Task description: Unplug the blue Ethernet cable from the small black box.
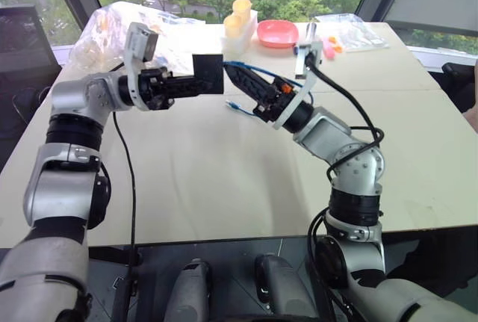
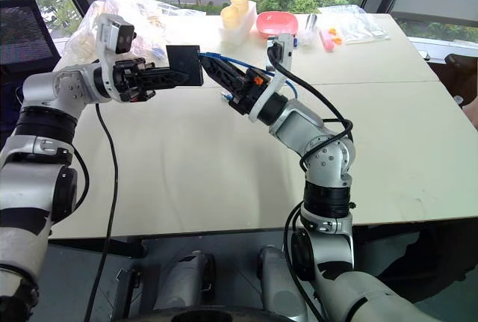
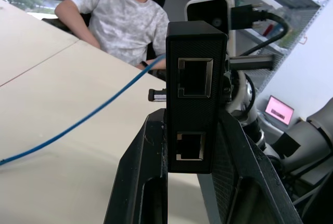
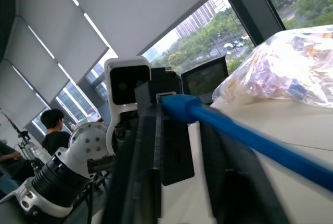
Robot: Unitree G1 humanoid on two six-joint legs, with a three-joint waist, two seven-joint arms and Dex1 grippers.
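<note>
Daylight from large windows is falling across a pale beige worktop [image 1: 224,180]. Above it, the small matte-black square box [image 1: 208,74] is being held aloft, clamped between the fingers of the left pincer [image 1: 196,81]. The right pincer [image 1: 233,77] is being pressed together on the thin bright-blue Ethernet cable [image 1: 263,73] just beside the box, its clear plug [image 4: 165,96] at the box's edge. The cable's far end is lying on the worktop. A pink plastic bowl [image 1: 278,33] and yellow cups [image 1: 237,14] are resting at the far edge.
</note>
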